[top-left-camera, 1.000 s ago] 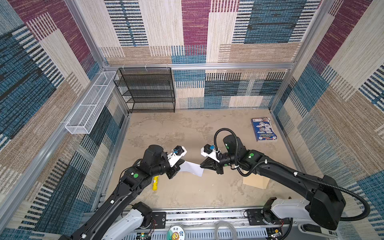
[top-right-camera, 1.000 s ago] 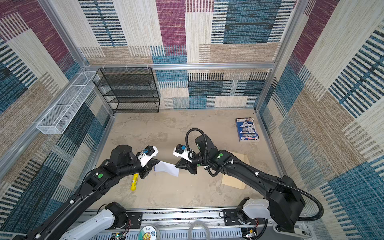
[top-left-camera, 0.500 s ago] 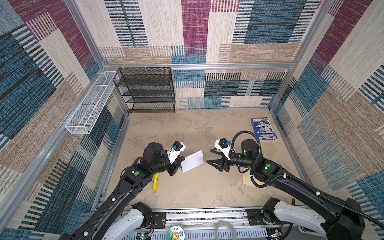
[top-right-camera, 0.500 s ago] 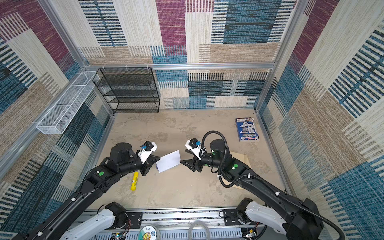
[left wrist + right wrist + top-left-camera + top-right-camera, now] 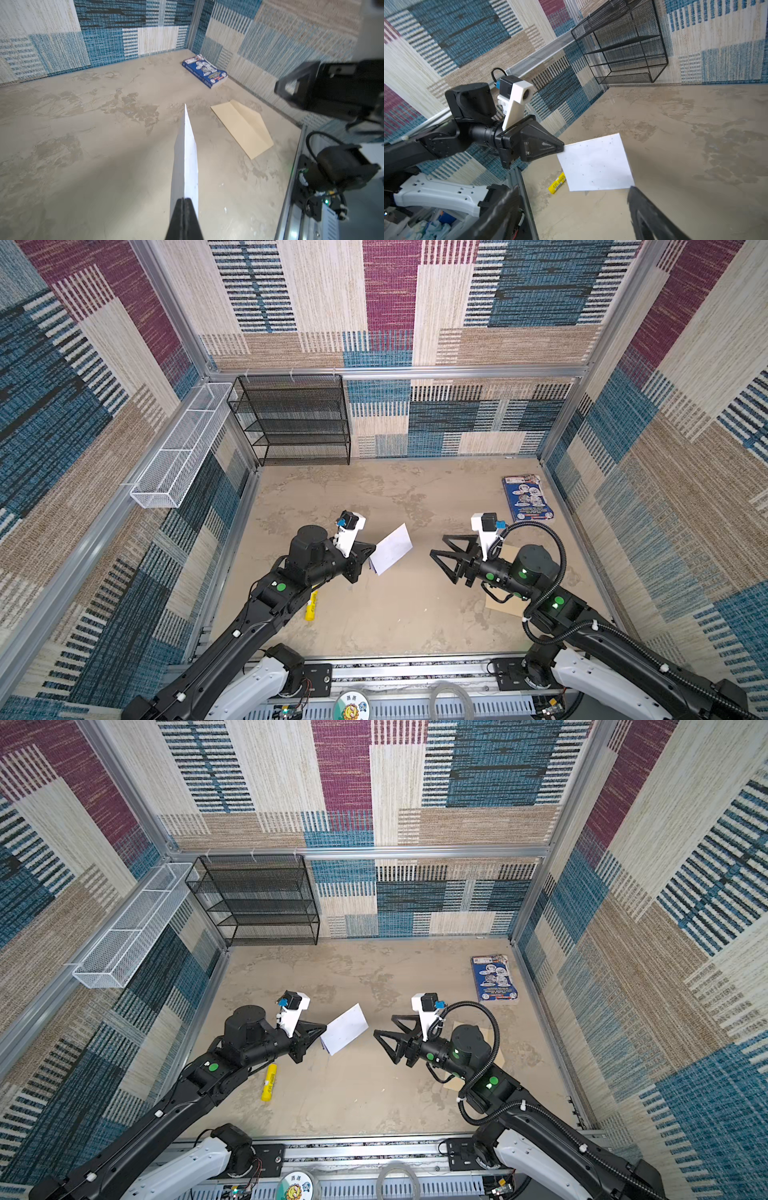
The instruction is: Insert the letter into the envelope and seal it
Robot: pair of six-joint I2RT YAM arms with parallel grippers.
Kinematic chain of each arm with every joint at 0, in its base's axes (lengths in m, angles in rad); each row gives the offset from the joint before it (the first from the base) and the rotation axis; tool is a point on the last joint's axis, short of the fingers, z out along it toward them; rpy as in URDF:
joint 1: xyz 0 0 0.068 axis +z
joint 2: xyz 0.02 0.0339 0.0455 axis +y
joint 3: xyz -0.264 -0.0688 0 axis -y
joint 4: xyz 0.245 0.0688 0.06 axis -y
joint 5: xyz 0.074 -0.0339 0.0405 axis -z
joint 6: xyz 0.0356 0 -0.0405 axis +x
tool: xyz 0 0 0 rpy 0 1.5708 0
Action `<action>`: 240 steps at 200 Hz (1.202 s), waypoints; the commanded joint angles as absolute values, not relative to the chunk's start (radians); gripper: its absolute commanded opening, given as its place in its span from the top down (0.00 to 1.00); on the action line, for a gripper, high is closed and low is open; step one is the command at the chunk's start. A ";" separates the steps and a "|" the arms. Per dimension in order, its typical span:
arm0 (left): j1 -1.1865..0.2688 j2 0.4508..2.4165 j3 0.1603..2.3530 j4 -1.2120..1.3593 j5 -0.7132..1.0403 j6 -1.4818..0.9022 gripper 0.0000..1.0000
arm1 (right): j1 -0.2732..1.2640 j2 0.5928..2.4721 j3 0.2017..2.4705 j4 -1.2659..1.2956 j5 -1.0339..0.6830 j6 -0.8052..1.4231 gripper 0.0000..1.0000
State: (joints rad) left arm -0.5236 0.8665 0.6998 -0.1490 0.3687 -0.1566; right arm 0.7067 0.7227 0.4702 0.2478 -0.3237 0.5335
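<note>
Change: right gripper [image 5: 437,544] had let go of the letter [image 5: 391,548] and drawn back toward 3 o'clock with its jaws spread since a second earlier; the sheet, which had been low between both grippers, had swung up on the left one alone.
Yellow tube [image 5: 311,605]: lay on the floor at 7 o'clock from the letter, partly under the left arm.
Left gripper [image 5: 372,551]: clamped tight on the letter's 8 o'clock edge, carrying it clear of the floor, probably so the other arm could take it again with a new grip.
Letter: plain white back up, tilted, over mid-floor, not yet in the envelope.
Right gripper: wide and empty, facing the letter from 3 o'clock with a clear gap between.
Envelope [image 5: 243,126]: tan, flat on the floor at 4 o'clock from the letter, flap lying open, partly under the right arm in both top views.
Booklet [image 5: 528,497]: at 2 o'clock against the right wall, well apart.
Room: bare floor from 10 to 1 o'clock. The right wall stood near the envelope, so I judged that insertion would best come from the 9 o'clock side.
</note>
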 commanded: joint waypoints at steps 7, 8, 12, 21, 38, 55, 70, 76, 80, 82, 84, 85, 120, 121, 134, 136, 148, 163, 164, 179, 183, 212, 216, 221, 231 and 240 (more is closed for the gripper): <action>-0.528 0.840 0.667 0.064 0.363 -0.417 1.00 | 0.707 0.739 0.381 0.514 -0.373 0.738 0.12; -0.529 0.840 0.667 0.069 0.363 -0.424 1.00 | 0.707 0.741 0.379 0.518 -0.374 0.739 0.12; -0.530 0.836 0.663 0.083 0.362 -0.445 1.00 | 0.707 0.750 0.370 0.538 -0.377 0.754 0.12; -0.536 0.833 0.655 0.103 0.361 -0.485 1.00 | 0.707 0.772 0.345 0.607 -0.392 0.787 0.11; -0.554 0.831 0.650 0.127 0.365 -0.547 1.00 | 0.708 0.819 0.317 0.726 -0.417 0.838 0.06; -0.581 0.832 0.633 0.176 0.357 -0.601 1.00 | 0.707 0.874 0.314 0.802 -0.428 0.865 0.01; -0.614 0.835 0.617 0.224 0.334 -0.633 1.00 | 0.707 0.930 0.311 0.869 -0.446 0.897 0.01; -0.627 0.837 0.616 0.235 0.326 -0.640 1.00 | 0.707 0.952 0.316 0.887 -0.454 0.900 0.01; -0.635 0.839 0.616 0.239 0.318 -0.644 1.00 | 0.707 0.965 0.320 0.895 -0.458 0.902 0.01; -0.640 0.840 0.615 0.243 0.315 -0.646 1.00 | 0.708 0.971 0.322 0.897 -0.461 0.902 0.02; -0.644 0.841 0.615 0.246 0.312 -0.647 1.00 | 0.707 0.977 0.325 0.898 -0.463 0.903 0.02; -0.646 0.842 0.614 0.247 0.310 -0.647 1.00 | 0.707 0.978 0.327 0.898 -0.464 0.903 0.02; -0.685 0.862 0.605 0.332 0.296 -0.708 1.00 | 0.707 1.057 0.343 0.941 -0.471 0.900 0.03; -0.686 0.862 0.605 0.334 0.296 -0.710 1.00 | 0.707 1.058 0.343 0.943 -0.470 0.900 0.03; -0.693 0.861 0.602 0.354 0.287 -0.726 1.00 | 0.707 1.062 0.338 0.964 -0.465 0.900 0.04; -0.695 0.862 0.602 0.357 0.287 -0.728 1.00 | 0.707 1.061 0.336 0.966 -0.465 0.900 0.03; -0.699 0.868 0.596 0.381 0.290 -0.746 1.00 | 0.707 1.064 0.335 0.987 -0.465 0.902 0.03; -0.706 0.881 0.588 0.421 0.300 -0.770 1.00 | 0.707 1.078 0.346 0.994 -0.473 0.902 0.03; -0.706 0.883 0.587 0.423 0.300 -0.771 1.00 | 0.707 1.079 0.347 0.993 -0.475 0.902 0.04; -0.712 0.890 0.575 0.477 0.303 -0.794 1.00 | 0.707 1.101 0.354 0.991 -0.476 0.902 0.04; -0.712 0.892 0.575 0.481 0.302 -0.796 1.00 | 0.708 1.105 0.352 0.996 -0.476 0.906 0.04; -0.722 0.884 0.584 0.484 0.292 -0.791 1.00 | 0.707 1.136 0.337 1.039 -0.473 0.923 0.05; -0.722 0.883 0.584 0.486 0.292 -0.792 1.00 | 0.707 1.140 0.336 1.042 -0.473 0.924 0.05; -0.722 0.883 0.585 0.489 0.290 -0.792 1.00 | 0.707 1.141 0.332 1.048 -0.472 0.926 0.05; -0.724 0.880 0.588 0.492 0.290 -0.794 1.00 | 0.707 1.142 0.322 1.058 -0.465 0.932 0.05; -0.724 0.879 0.591 0.492 0.291 -0.795 1.00 | 0.707 1.146 0.313 1.073 -0.462 0.942 0.05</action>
State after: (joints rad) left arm -0.7223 0.8867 0.5800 0.4355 0.2947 -0.7803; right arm 0.7067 1.1400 0.3286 0.9924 -0.4606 0.9112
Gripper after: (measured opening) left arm 0.054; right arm 0.949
